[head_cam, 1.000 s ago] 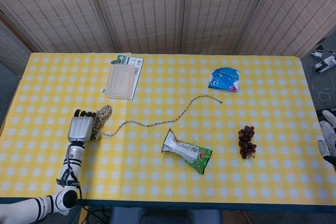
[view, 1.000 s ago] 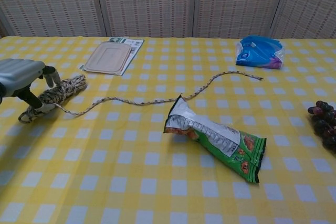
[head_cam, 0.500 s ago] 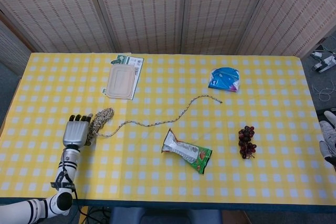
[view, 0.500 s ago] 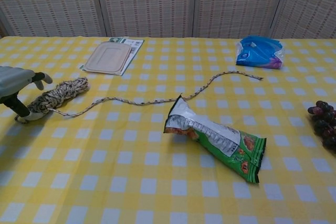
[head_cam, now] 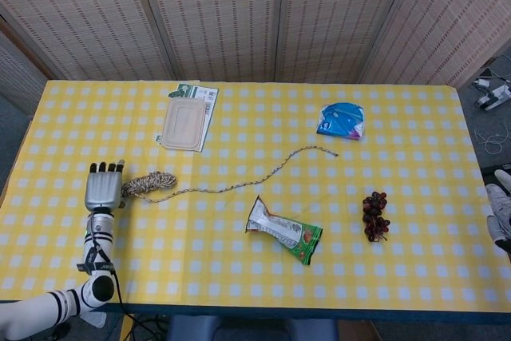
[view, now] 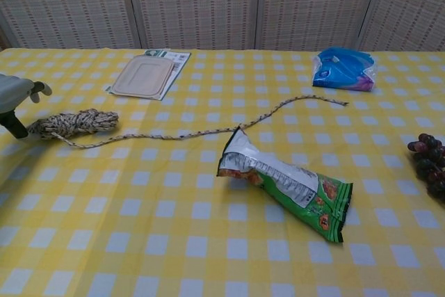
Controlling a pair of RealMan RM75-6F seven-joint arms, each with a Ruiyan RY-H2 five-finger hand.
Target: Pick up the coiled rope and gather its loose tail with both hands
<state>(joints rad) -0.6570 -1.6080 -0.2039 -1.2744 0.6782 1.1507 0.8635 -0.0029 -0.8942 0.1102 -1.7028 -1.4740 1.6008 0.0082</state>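
My left hand (head_cam: 104, 189) sits low at the near left of the yellow checked surface (head_cam: 239, 261), palm down, fingers pointing toward the far side. Whether it grips the coiled rope (head_cam: 148, 183) I cannot tell; in the chest view a dark fingertip meets the coil's left end at the frame edge. The coil lies just to the right of that hand, its long axis running left to right. From near its left end the loose tail (head_cam: 263, 173) trails rightward and away toward the far side, passing just beyond the green snack bag (head_cam: 286, 231). My right hand (head_cam: 501, 209) shows only as a sliver at the right frame edge, well apart from the rope, its fingers unreadable. The left hand is clearly the nearer one.
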